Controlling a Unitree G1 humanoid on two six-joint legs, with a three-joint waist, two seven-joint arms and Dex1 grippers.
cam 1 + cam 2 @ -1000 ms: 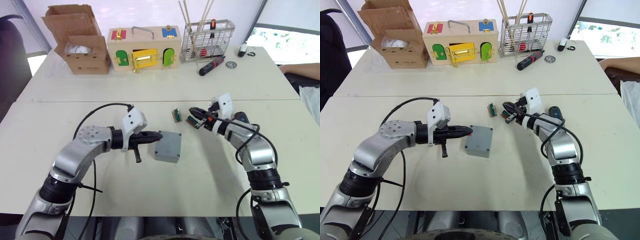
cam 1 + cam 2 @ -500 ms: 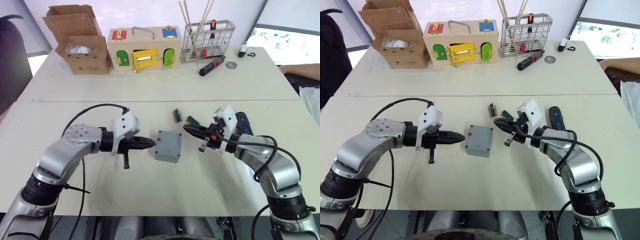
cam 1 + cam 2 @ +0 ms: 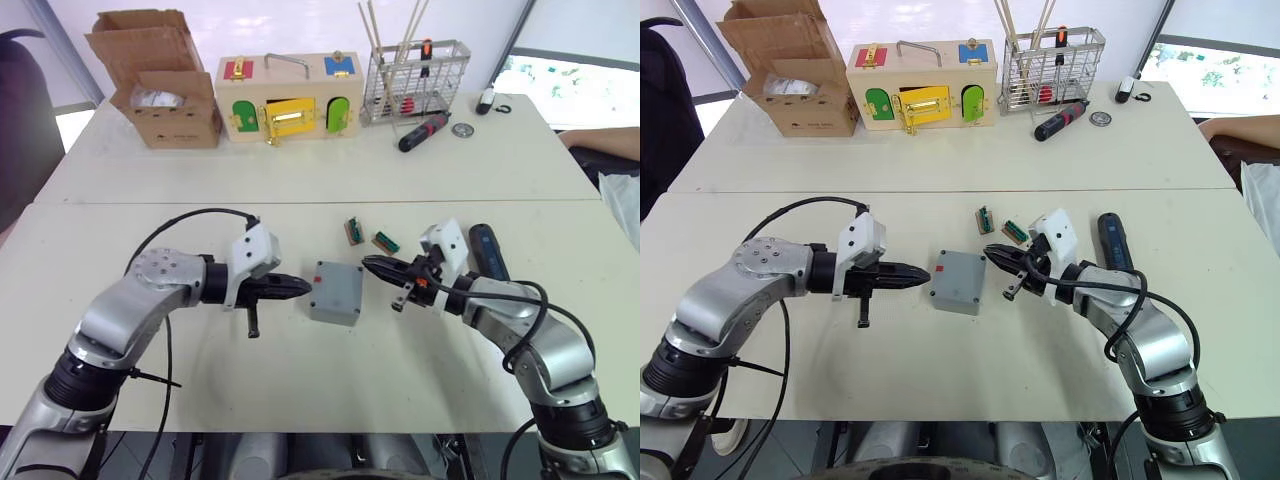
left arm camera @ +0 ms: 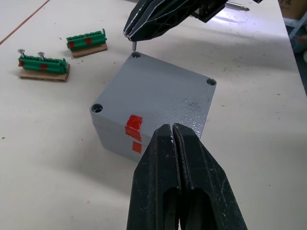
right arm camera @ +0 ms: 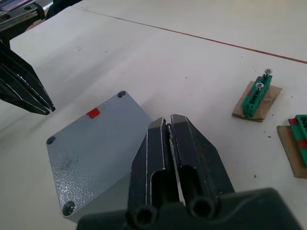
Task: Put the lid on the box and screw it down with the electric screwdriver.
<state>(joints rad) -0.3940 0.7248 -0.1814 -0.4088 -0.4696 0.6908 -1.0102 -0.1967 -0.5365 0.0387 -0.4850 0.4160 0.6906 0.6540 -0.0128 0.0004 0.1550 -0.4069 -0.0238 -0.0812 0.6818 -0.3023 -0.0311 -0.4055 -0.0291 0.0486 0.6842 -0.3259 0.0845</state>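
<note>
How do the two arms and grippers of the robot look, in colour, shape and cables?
Both arms are built of rounded silver-grey metal segments with black ribbed joints. A black cable loops loosely along each arm. Near each wrist sits a white angular block. The left gripper and the right gripper each have two long black fingers tapering to a narrow tip; seen from the wrist, the fingers are glossy, with hollow slots.

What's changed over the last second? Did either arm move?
The right gripper, shut on a screw, left the green screw holders and came to the box's corner hole. The left gripper drew back slightly, shut. The box and electric screwdriver stayed put.
</note>
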